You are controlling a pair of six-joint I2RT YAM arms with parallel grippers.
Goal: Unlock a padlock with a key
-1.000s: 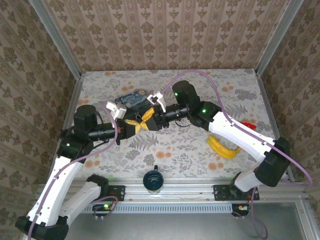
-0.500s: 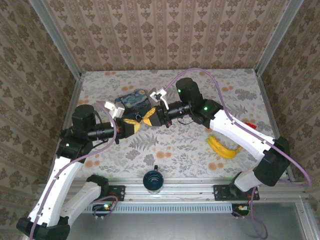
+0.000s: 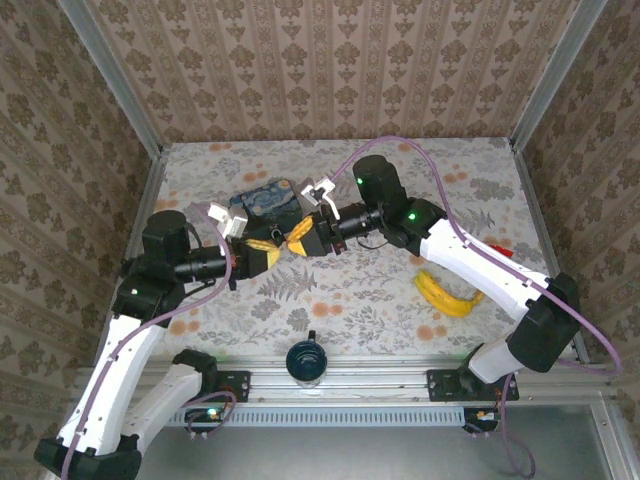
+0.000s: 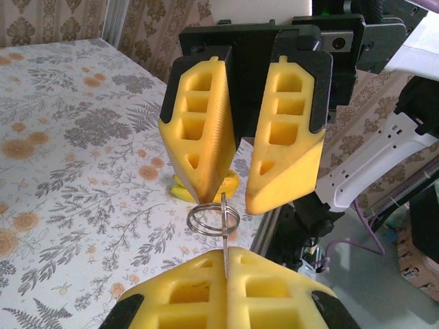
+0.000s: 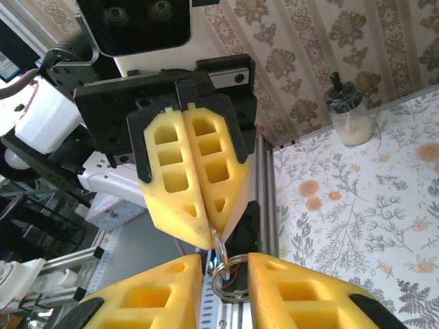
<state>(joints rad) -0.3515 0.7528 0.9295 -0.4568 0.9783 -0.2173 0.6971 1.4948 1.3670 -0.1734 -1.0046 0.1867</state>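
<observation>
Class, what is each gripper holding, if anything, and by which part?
The left gripper pinches the key by the end away from its ring; the right gripper is open and holds nothing.

The right gripper (image 5: 225,267) is holding its two yellow fingers (image 5: 302,295) parted, and a key ring (image 5: 233,295) is hanging in the gap between them. Directly ahead, the left gripper (image 5: 209,229) is facing it with pads pressed together, pinching a thin metal key (image 5: 217,241) that is carrying the ring. Farther ahead to the right, a glass jar (image 5: 348,115) is standing on the floral table (image 5: 384,199) beside the wallpapered wall (image 5: 322,41).
</observation>
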